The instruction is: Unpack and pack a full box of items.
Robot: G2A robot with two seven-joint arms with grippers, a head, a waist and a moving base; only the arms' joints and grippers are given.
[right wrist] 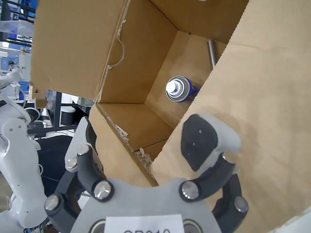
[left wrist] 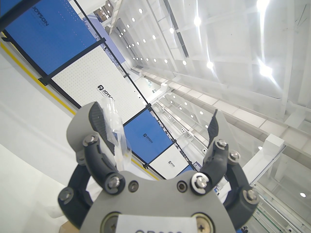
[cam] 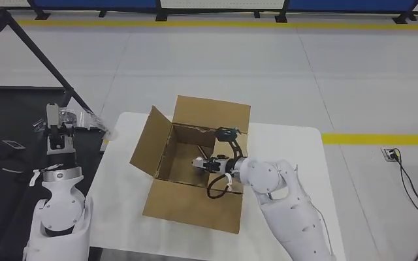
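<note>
Nearest our right wrist camera, the right gripper (right wrist: 141, 132) stands spread. One finger is over the face of a flap (right wrist: 255, 86), the other is past the flap's torn corner, and it grips nothing. Our left gripper (left wrist: 155, 112) is also spread wide and points up at the ceiling. A clear plastic bag (left wrist: 114, 127) lies against one of its pads, not pinched.

From above, the box (cam: 196, 209) sits mid-table with its flaps open. We see the right gripper at the box's 3 o'clock rim and the left one well apart at 9 o'clock, past the table's edge. On the box floor a spray can (right wrist: 177, 88) stands upright. A metal rod (right wrist: 212, 52) lies beyond it near a wall, partly hidden by the flap.

We judge that unpacking is nearly done and the can is next. We should clear the flap first, come straight down over the can, close on its body below the cap, and lift vertically so it brushes no wall. The bag may cling to the pad and need shaking off.

Under the box, the table (cam: 287, 140) is plain white. Around it the floor (cam: 261, 65) is pale, with a yellow line (cam: 196, 23) at 12 o'clock. Blue and white panels (left wrist: 60, 37) stand beyond, under bright ceiling lights (left wrist: 197, 20).
</note>
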